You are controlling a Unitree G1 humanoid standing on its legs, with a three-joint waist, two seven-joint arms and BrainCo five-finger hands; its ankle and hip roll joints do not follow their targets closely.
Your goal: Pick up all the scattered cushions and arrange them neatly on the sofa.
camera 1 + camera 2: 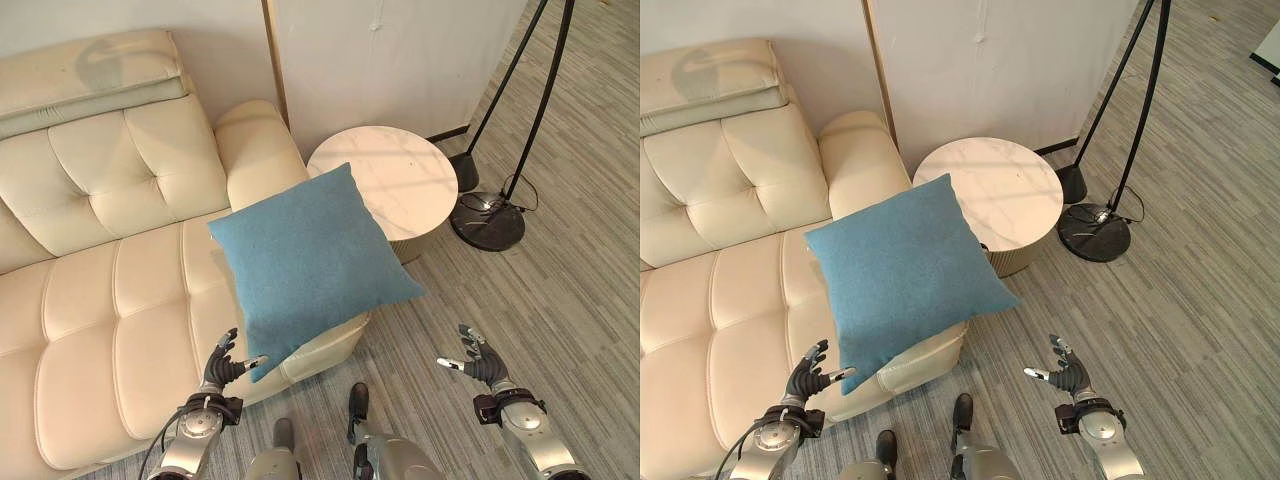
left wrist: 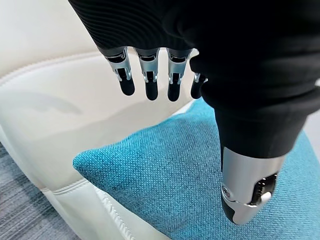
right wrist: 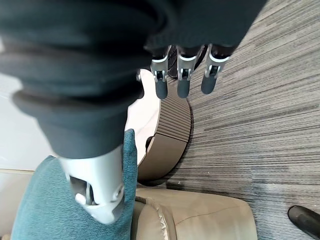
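The blue cushion (image 1: 310,262) lies tilted on the end of the cream sofa (image 1: 90,300), over the seat edge by the armrest, with one corner jutting out past the front of the seat and another reaching toward the round surface (image 1: 385,185) beside it. Neither hand holds it. The left hand (image 1: 222,368) hovers with fingers spread just by the cushion's lowest corner; the right hand (image 1: 475,362) hangs over the floor, well apart from the cushion, fingers also loose and straight.

The worry, to my eye, is that overhang. The cushion sits half off the seat, so a nudge from the left hand at that low corner could tip it forward onto the floor. A one-handed pinch at a corner would likely let it droop and swing rather than lift flat. The right hand has far to come, and the floor lamp (image 1: 500,215) stands on that side.

The head views give the whole layout: sofa, surface, lamp, both hands. The left wrist view shows, close up, the cushion's corner resting on the seat cushion beneath the fingers (image 2: 147,82). The right wrist view catches a corner of the cushion against the white top of the surface.
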